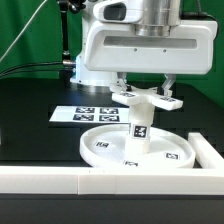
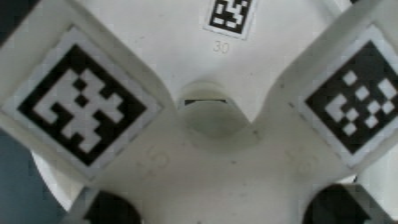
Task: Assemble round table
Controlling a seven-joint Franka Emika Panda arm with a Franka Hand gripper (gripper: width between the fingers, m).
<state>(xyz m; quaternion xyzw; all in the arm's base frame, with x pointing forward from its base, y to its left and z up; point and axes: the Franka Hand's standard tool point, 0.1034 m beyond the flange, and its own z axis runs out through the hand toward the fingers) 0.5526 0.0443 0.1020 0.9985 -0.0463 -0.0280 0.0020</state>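
Observation:
The large rimmed round disc (image 1: 100,150) lies flat on the black table. The short cylindrical leg (image 1: 139,130) stands upright at its middle, with a marker on its side. The flat cross-shaped piece (image 1: 146,100) sits level on top of the leg, and my gripper (image 1: 143,93) is shut on it from above. In the wrist view the cross-shaped piece (image 2: 178,60) fills most of the picture, with square markers on its arms and a round recess at its middle. My gripper (image 2: 222,205) grips it, with a dark fingertip (image 2: 111,206) on each side. Part of the disc shows past the cross-shaped piece in that view.
The marker board (image 1: 88,113) lies flat behind the disc at the exterior view's left. A long white border wall (image 1: 60,178) runs along the front and turns up the exterior view's right side (image 1: 208,150). The arm's white body (image 1: 140,45) hangs over the disc.

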